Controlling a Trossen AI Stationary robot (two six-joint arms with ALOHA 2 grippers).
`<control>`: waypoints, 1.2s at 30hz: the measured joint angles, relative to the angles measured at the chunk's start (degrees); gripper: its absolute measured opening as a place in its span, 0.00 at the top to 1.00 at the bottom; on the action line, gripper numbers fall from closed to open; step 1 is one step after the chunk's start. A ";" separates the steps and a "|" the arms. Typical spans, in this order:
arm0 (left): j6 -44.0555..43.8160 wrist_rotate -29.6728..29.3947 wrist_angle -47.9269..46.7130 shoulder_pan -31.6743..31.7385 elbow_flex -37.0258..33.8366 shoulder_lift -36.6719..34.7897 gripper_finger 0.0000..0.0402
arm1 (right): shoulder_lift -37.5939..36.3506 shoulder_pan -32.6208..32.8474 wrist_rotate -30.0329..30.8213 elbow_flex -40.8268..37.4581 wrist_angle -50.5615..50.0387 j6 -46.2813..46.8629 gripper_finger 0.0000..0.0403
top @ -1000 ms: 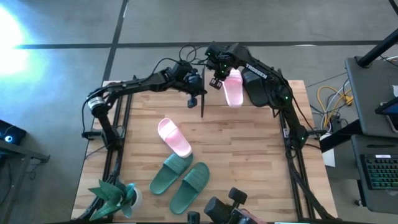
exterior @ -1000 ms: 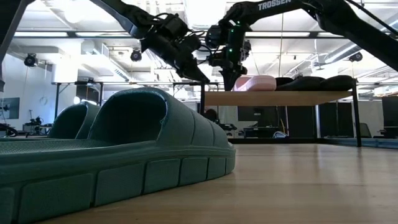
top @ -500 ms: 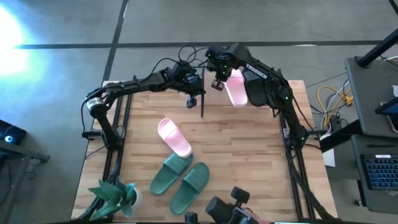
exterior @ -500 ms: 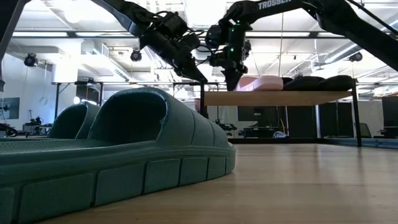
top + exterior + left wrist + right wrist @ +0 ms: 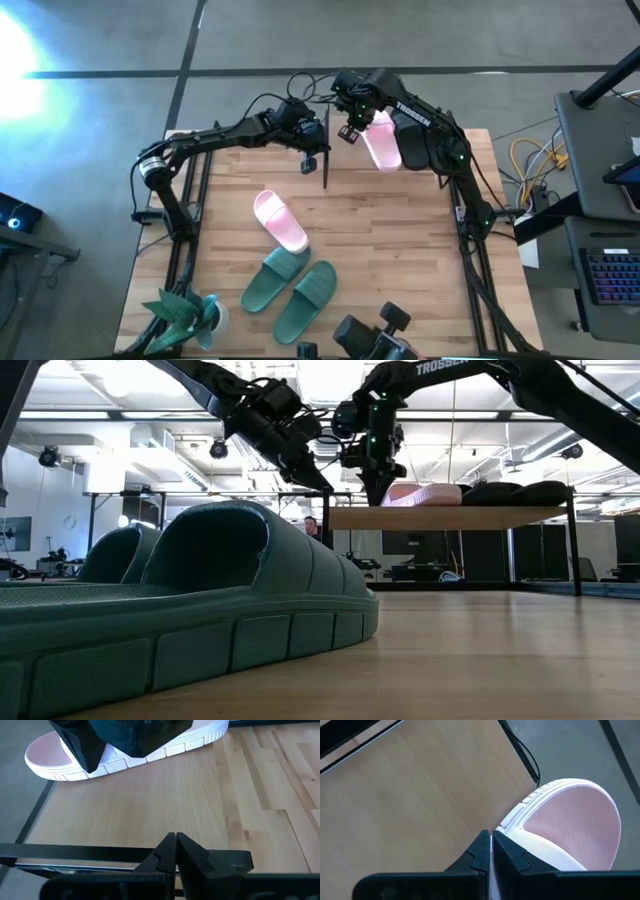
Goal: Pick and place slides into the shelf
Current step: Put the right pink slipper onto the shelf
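The shelf [image 5: 450,517] stands at the table's far edge. On its plank lie a light pink slide [image 5: 381,143] and, to its right, two black slides [image 5: 416,148]. My right gripper [image 5: 490,838] is shut and stands at the pink slide's left side, above the plank [image 5: 410,805]. My left gripper [image 5: 176,840] is shut and hovers at the shelf's left end, over its black frame bar [image 5: 75,851]; whether it touches the bar I cannot tell. A second pink slide [image 5: 280,220] and two dark green slides [image 5: 290,288] lie sole-down on the table. My right gripper meets the pink slide on the shelf at the white ribbed sole edge [image 5: 509,826] on its left side, near one rounded end. The shut fingers [image 5: 506,851] come from above, pointing down, and one finger's outer side lies against that edge. The slide rests flat on the plank.
A green slide [image 5: 200,610] fills the low view's foreground. A potted plant [image 5: 185,312] stands at the near left corner and a dark device [image 5: 370,335] at the near edge. Bare plank [image 5: 125,805] lies left of the pink slide; bare table lies right of the green pair.
My right gripper has moved a little toward the table's right with its fingers shut. The pink slide on the shelf has slid along the plank with it, toward the black slides, staying flat.
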 joint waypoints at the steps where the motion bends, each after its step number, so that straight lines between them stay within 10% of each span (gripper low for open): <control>1: -0.01 0.01 -0.01 0.00 -0.01 0.00 1.00 | -0.04 0.00 0.00 0.00 0.02 -0.04 0.97; 36: -0.11 -2.75 -4.69 -1.41 -0.75 -3.80 1.00 | 0.41 -0.31 -4.28 -0.13 12.30 -10.38 0.97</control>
